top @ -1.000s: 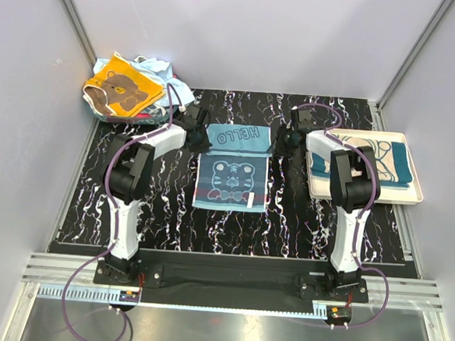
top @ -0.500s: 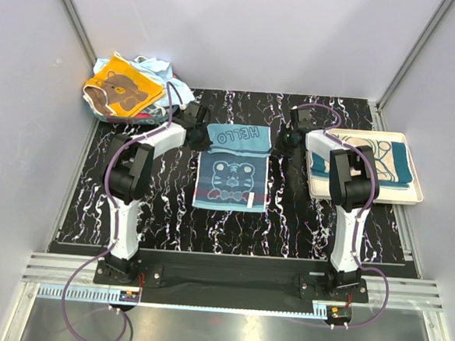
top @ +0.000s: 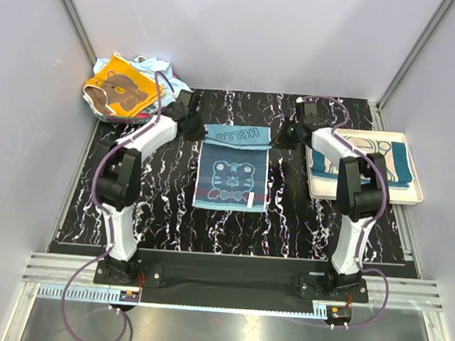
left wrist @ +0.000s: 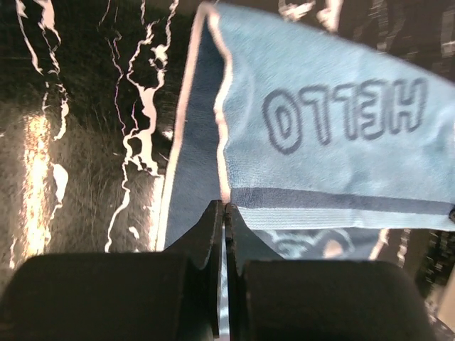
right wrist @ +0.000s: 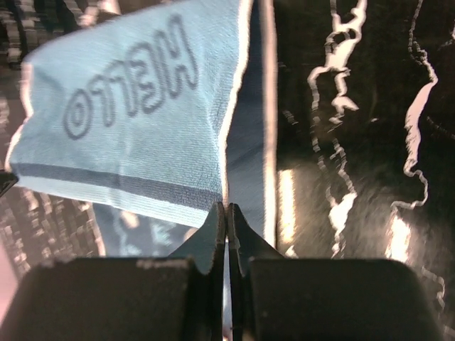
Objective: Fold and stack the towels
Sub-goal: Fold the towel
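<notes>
The light blue square cloth towel with the tiger and the word HELLO (top: pixel 232 175) lies in the middle of the black table with white streaks (top: pixel 155 204), between your two arms. Its near edge, with a little white tag (top: pixel 250 199), rests flat on the table, on the side of the arm bases. Its far edge is lifted up.

Your left gripper (top: pixel 196 127) is pinched tight on the far left corner. Your right gripper (top: pixel 283 134) is pinched tight on the far right corner. Both wrist views show the fingers closed with the cloth edge between them. That far edge runs left to right between the two grippers, so each arm is just as near.

I think the next move is to bring the far edge toward you, over the tiger, down to the near edge. Nothing lies on the towel in that path.

To the right, the white tray (top: pixel 413 197) holds a folded teal and beige towel (top: pixel 396 163). At the far left corner sits a heap of towels, with the orange-yellow bear towel (top: pixel 122 89) on top.
</notes>
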Controlling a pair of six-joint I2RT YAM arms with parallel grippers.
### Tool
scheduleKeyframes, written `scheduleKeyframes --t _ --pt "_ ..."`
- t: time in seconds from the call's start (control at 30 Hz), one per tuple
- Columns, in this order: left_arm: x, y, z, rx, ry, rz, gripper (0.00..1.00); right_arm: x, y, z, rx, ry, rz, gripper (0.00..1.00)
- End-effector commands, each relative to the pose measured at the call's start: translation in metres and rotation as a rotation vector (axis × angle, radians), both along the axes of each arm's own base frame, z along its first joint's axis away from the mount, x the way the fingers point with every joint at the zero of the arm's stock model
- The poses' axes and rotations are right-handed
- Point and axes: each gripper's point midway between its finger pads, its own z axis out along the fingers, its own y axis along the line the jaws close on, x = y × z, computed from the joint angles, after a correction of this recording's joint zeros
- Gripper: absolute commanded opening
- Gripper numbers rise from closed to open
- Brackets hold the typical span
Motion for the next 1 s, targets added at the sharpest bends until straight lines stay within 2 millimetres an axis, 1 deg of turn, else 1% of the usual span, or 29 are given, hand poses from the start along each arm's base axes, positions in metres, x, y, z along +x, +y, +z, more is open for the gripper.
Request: scheduleKeyframes --t 0.0,0.03,0.07,0.1,0.13,0.17,0.2,0.23,0.27,0.3,0.33,0.37,0.4,0.47,0.5,0.53,0.57,0.6,0.63,0.67,0.73,0.77,0.87,0.97 --pt "-0.005 0.002 0.048 -0.031 -0.097 -0.011 0.0 -0.007 0.011 0.049 0.06 -0.088 0.028 0.0" --pt "-0.007 0.003 0.049 -0.033 -0.098 -0.011 0.0 -0.009 0.01 0.052 0.063 -0.088 0.025 0.0" --pt "-0.01 0.003 0.055 -0.041 -0.111 -0.011 0.0 -0.012 0.01 0.057 0.066 -0.098 0.027 0.0" --pt "-0.016 0.006 0.048 -0.037 -0.097 -0.009 0.0 -0.016 0.009 0.056 0.066 -0.091 0.027 0.0" --pt "-0.02 0.006 0.053 -0.047 -0.111 -0.01 0.0 -0.02 0.011 0.061 0.073 -0.101 0.031 0.0" --pt "-0.023 0.007 0.052 -0.047 -0.111 -0.008 0.0 -0.023 0.011 0.063 0.076 -0.103 0.03 0.0" --pt "-0.03 0.01 0.044 -0.043 -0.092 -0.006 0.0 -0.028 0.011 0.059 0.074 -0.094 0.034 0.0" --pt "-0.034 0.01 0.043 -0.049 -0.09 -0.005 0.0 -0.032 0.012 0.064 0.077 -0.105 0.035 0.0" --pt "-0.036 0.01 0.049 -0.057 -0.108 -0.008 0.0 -0.036 0.012 0.064 0.079 -0.104 0.036 0.0" --pt "-0.041 0.01 0.047 -0.058 -0.103 -0.011 0.0 -0.042 0.011 0.059 0.076 -0.09 0.036 0.0" --pt "-0.047 0.014 0.041 -0.052 -0.089 -0.009 0.0 -0.046 0.013 0.063 0.08 -0.102 0.04 0.0" --pt "-0.051 0.014 0.043 -0.058 -0.098 -0.012 0.0 -0.051 0.016 0.063 0.08 -0.101 0.048 0.0" --pt "-0.055 0.014 0.043 -0.061 -0.098 -0.015 0.0 -0.058 0.015 0.056 0.073 -0.087 0.049 0.0" --pt "-0.065 0.016 0.04 -0.07 -0.098 -0.015 0.0 -0.065 0.016 0.06 0.076 -0.096 0.049 0.0" --pt "-0.069 0.016 0.038 -0.074 -0.095 -0.016 0.0 -0.071 0.016 0.053 0.07 -0.083 0.052 0.0" --pt "-0.073 0.015 0.042 -0.082 -0.108 -0.022 0.0 -0.074 0.016 0.055 0.071 -0.086 0.053 0.0" --pt "-0.079 0.015 0.036 -0.078 -0.095 -0.026 0.0 -0.076 0.016 0.055 0.071 -0.083 0.051 0.0" --pt "-0.084 0.013 0.034 -0.078 -0.092 -0.032 0.0 -0.082 0.017 0.05 0.068 -0.074 0.057 0.0" --pt "-0.087 0.012 0.036 -0.084 -0.101 -0.037 0.0 -0.085 0.017 0.051 0.066 -0.076 0.058 0.0" --pt "-0.092 0.012 0.031 -0.081 -0.089 -0.039 0.0 -0.092 0.018 0.045 0.061 -0.063 0.063 0.0" --pt "-0.099 0.007 0.032 -0.083 -0.093 -0.057 0.0 -0.097 0.02 0.045 0.055 -0.069 0.065 0.0" --pt "-0.102 0.007 0.028 -0.08 -0.084 -0.061 0.0 -0.101 0.019 0.04 0.052 -0.06 0.064 0.0" --pt "-0.109 -0.001 0.03 -0.082 -0.086 -0.084 0.0 -0.106 0.016 0.038 0.042 -0.056 0.059 0.0" --pt "-0.114 -0.004 0.033 -0.08 -0.095 -0.096 0.0 -0.11 0.014 0.043 0.047 -0.068 0.056 0.0"
